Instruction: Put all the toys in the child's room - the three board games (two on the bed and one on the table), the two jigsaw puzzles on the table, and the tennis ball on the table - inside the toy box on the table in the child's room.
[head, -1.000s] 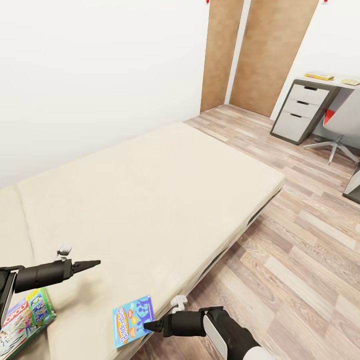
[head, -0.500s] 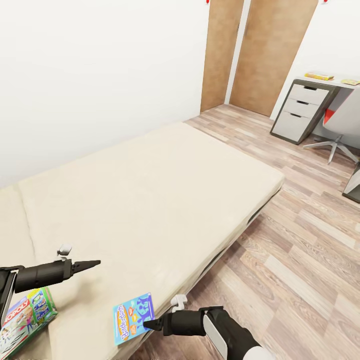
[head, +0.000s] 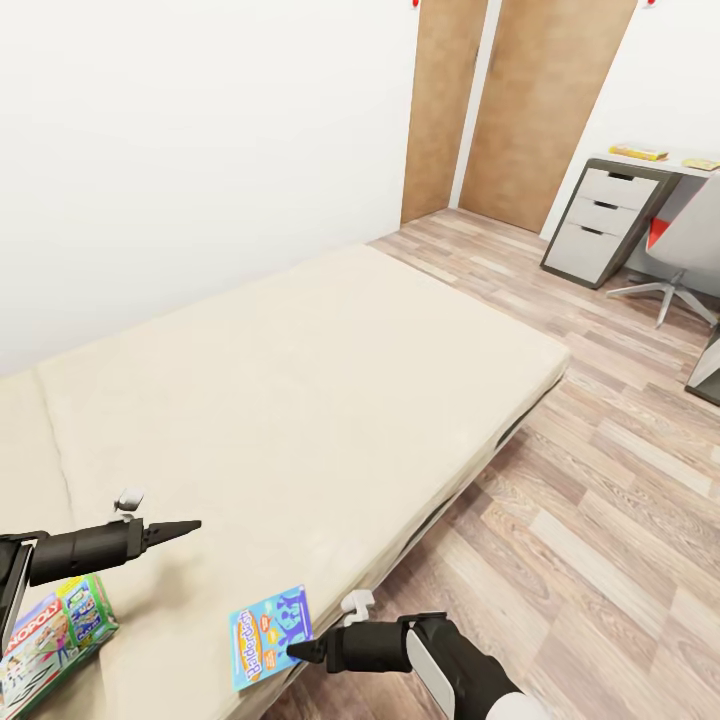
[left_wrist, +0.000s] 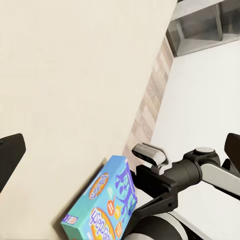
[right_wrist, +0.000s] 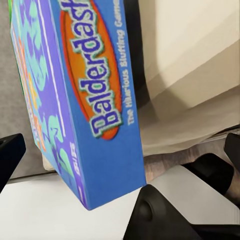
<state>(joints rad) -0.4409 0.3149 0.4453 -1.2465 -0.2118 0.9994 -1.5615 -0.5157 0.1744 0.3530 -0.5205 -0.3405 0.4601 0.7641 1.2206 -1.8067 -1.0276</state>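
1 blue board game (head: 270, 637) at bed (head: 300, 400) edge, between open right fingers; not gripped.

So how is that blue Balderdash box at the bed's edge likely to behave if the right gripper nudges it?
The blue board game looks stiff and fairly thick, so it would probably slide. Lying at the bed edge beside the right gripper, it could tip off.

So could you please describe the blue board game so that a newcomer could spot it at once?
Find the wide cream bed and follow its floor-side edge toward the robot. There a fairly thick box sits by the right hand. It is blue with an orange oval logo, unlike the green and white box further left.
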